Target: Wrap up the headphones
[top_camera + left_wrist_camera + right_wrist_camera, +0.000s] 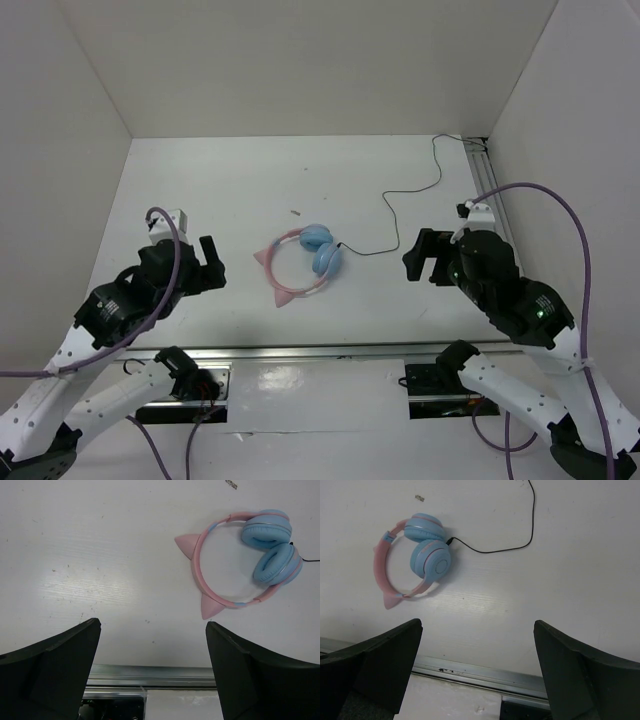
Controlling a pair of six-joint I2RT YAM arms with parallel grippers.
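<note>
Status for you: left pincer (212,263) jaws wide apart, holding nothing, hovering over the bench (230,190) on the left side. Right pincer (413,257) is the same: jaws fully spread, holding nothing, hovering on the right side.

The headphones (326,260) lie flat on the bench between the two pincers, touching neither. The pink headband (272,272) curves toward your left arm and its two cat ears point that way. The two light blue ear cups (318,238) are folded in, touching each other, on the side nearer your right arm.

The black cord (392,205) is not wrapped. It leaves the ear cups, loops out to the right, then snakes back to the far right corner of the bench.

A small speck (296,211) lies just beyond the headphones. A metal rail (330,352) runs along the near edge.
</note>
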